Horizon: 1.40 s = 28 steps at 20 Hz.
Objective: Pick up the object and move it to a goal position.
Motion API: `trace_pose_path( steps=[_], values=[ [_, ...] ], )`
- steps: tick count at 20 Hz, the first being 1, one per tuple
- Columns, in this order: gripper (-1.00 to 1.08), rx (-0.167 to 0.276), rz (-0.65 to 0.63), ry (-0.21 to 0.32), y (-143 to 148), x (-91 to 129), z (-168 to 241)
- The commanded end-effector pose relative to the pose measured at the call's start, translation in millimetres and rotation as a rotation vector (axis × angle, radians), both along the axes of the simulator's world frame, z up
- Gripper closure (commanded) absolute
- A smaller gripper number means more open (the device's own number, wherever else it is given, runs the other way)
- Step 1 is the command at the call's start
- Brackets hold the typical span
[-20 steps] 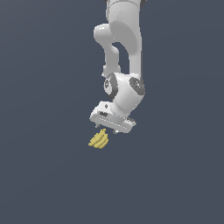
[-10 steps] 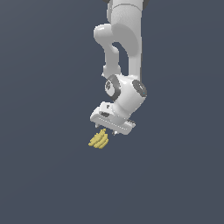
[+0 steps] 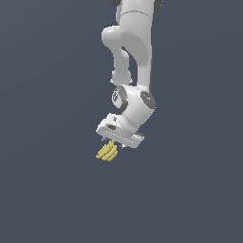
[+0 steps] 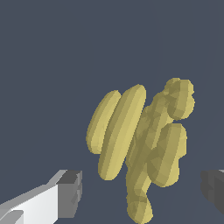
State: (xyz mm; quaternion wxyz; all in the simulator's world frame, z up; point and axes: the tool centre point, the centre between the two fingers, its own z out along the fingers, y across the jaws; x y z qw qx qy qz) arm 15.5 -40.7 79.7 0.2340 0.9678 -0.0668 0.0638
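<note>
A plain, dark slate-grey surface fills the background, with no edges or other furniture in sight. A white robot arm (image 3: 133, 61) comes down from the top of the exterior view, bending at a rounded wrist joint. At its end, the white gripper (image 3: 114, 141) tilts downward, directly above a small yellow bunch of bananas (image 3: 107, 152).

In the wrist view, the bananas (image 4: 142, 146) lie between the two grey fingertip pads (image 4: 70, 192), which stand wide apart with clear space on either side of the fruit. The gripper is open and holding nothing. Whether the bunch rests on the grey surface cannot be confirmed, though it looks that way.

The step in hand appears to be the final descent before grasping. To do it well, the arm should likely lower straight down until the pads flank the thick middle of the bunch, keeping the fruit centred, then close across the narrow width of the curved fingers, not their length, so nothing slips out.
</note>
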Motion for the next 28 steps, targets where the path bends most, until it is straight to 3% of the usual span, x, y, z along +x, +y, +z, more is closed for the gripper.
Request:
trace_pose_path(
  steps=[1, 4, 5, 19, 28],
  values=[
    [-1.00, -0.001, 0.000, 0.000, -4, 0, -7],
    [-1.00, -0.001, 0.000, 0.000, -5, 0, -10],
    [1.08, -0.001, 0.000, 0.000, -5, 0, -10],
    [1.08, -0.001, 0.001, -0.001, -4, -1, -6],
    [1.08, 0.000, 0.001, -0.001, 8, -15, 25]
  ],
)
